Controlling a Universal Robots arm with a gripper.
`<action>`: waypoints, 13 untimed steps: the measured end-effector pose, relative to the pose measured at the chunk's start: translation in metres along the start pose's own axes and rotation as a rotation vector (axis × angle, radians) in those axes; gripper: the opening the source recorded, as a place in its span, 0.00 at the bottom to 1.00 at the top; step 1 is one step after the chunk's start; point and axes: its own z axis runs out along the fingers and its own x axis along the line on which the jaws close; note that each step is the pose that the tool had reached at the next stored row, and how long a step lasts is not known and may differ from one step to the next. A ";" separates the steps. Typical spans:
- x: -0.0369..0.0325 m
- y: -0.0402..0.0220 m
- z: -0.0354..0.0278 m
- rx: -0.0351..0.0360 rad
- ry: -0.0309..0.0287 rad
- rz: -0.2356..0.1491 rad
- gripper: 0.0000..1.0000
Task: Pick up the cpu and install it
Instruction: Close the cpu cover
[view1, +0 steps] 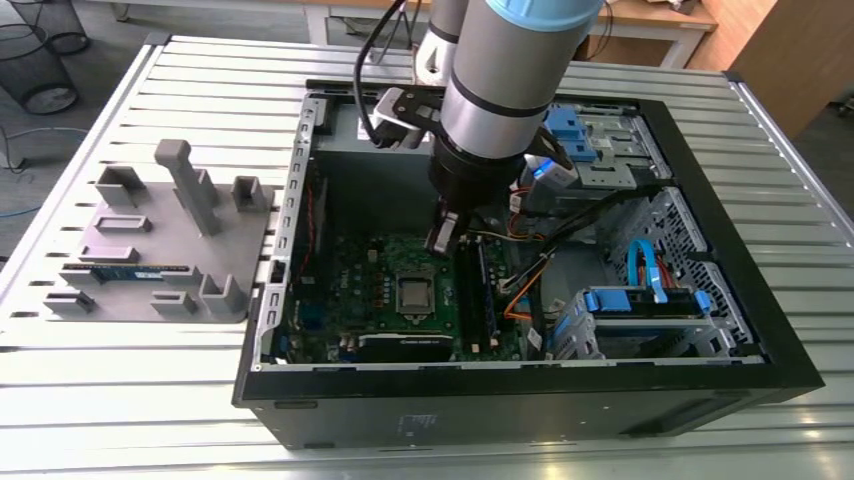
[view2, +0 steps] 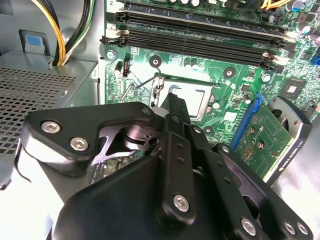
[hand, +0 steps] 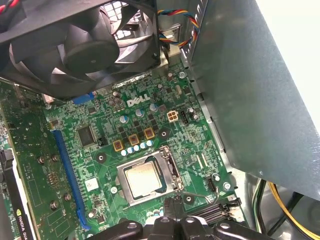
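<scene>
Down inside the open computer case (view1: 534, 385), near the middle of the exterior view, the gripper (view1: 439, 246) hangs just above the motherboard (view1: 358, 300). Its two fingers look pressed tip to tip, with nothing between them. The cpu (view1: 416, 293) lies flat in its socket (hand: 131, 196), just below the fingertips in the exterior view, silver top up and level. It looks seated to me. Done well, this step wants the fingers square over the chip and any push light and straight down. They should also keep off the thin wire lever (view2: 134, 89) beside the socket and the memory slots (view2: 200, 40) close by.
</scene>
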 end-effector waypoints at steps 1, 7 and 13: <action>0.0000 0.0000 0.0000 0.0000 0.0001 0.000 0.11; 0.0000 0.0000 0.0000 0.0000 0.0001 0.000 0.11; 0.0011 0.0022 0.0009 0.0024 -0.0011 0.000 0.11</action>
